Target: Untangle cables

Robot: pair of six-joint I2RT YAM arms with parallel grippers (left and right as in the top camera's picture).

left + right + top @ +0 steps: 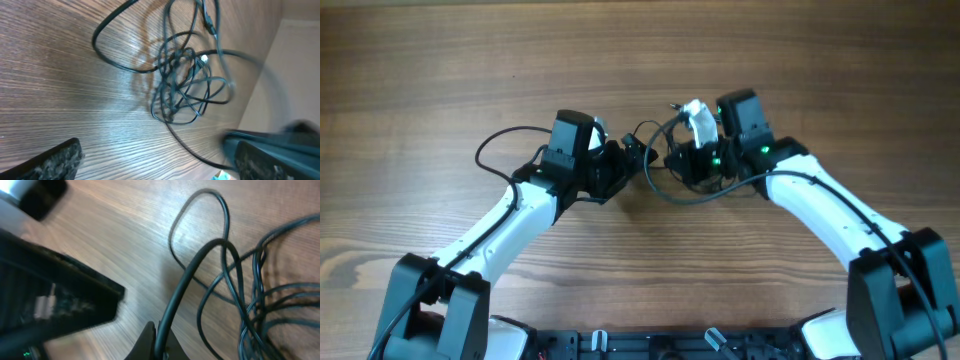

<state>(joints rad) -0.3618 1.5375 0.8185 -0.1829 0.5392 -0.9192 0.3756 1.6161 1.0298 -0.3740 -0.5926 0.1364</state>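
Note:
The cables (pixel 658 160) lie as a knot of thin black cords on the wooden table, beneath my right gripper. One of the arms' own cables trails out past the left arm, and another (pixel 690 197) curves below the right gripper. In the left wrist view the knot (pixel 182 85) sits ahead of my left gripper (pixel 160 165). That gripper is open wide, and one strand (pixel 195 152) runs over the table close to its right finger (pixel 270 160). My right gripper (pixel 162 342) is shut on one cable strand (pixel 195 270), which arches up from the jaws toward the tangle (pixel 270 305).
The left arm's dark gripper body (pixel 50 300) fills the left of the right wrist view, close to the right gripper. Bare wooden table (pixel 640 50) stretches behind the knot. The arm bases (pixel 650 345) stand at the near edge.

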